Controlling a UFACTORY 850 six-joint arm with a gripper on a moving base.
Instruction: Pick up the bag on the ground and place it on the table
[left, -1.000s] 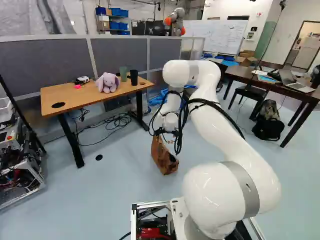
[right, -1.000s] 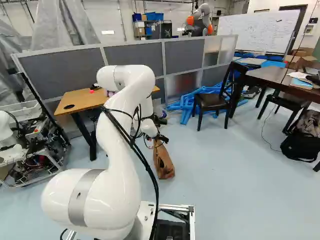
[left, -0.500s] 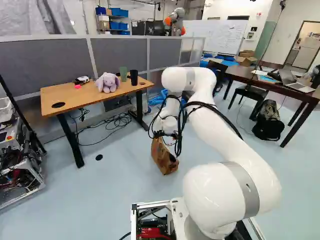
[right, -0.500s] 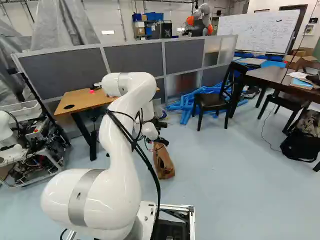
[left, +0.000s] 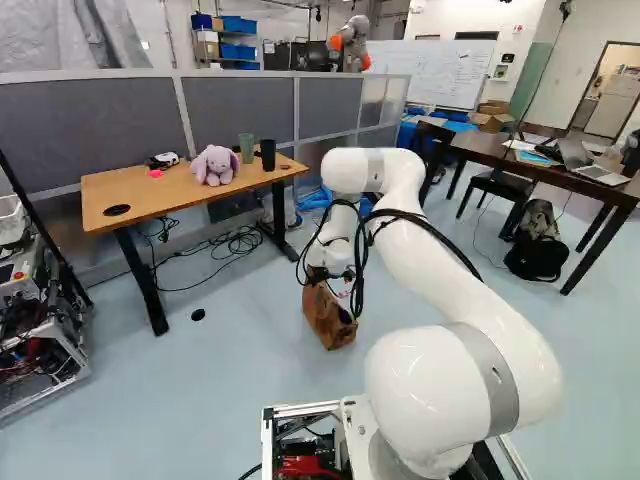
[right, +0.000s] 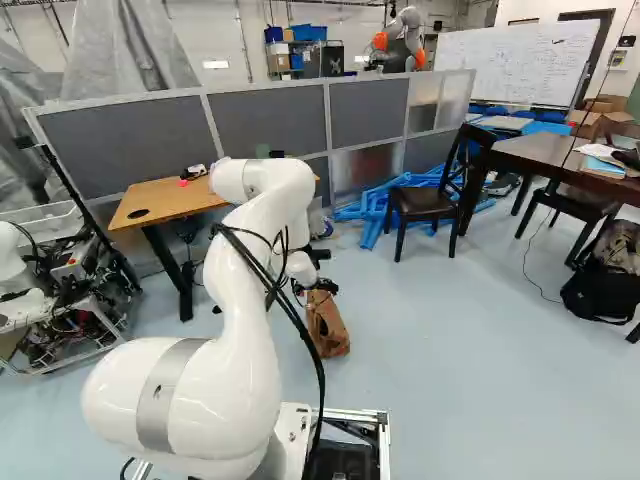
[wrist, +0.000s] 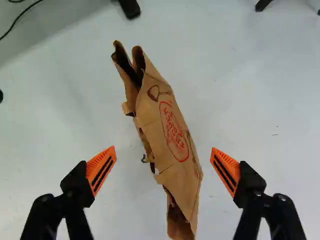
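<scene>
My gripper (right: 318, 287) hangs just above the brown paper bag (right: 327, 326) in the right base view. The same bag (left: 329, 318) stands on the floor in the left base view, its top partly hidden behind the gripper and cables. Seen from the wrist, the gripper (wrist: 163, 162) is open wide, with the crumpled bag (wrist: 167, 130) below and between its two orange-padded fingers; neither finger appears to touch it. The wooden table (left: 140, 193) stands left of the bag, with a plush rabbit and two cups on it.
Grey partition panels (left: 90, 125) run behind the table. Cables (left: 235, 242) lie under it. A dark chair (right: 425, 205) and blue frames (right: 372, 214) stand beyond the bag. A dark table (left: 590, 185) and backpack (left: 537, 258) are at the right. Another robot (left: 350, 40) is far back.
The arm has lowered, bringing the gripper down closer to the top of the bag. The bag and the base have not moved.
</scene>
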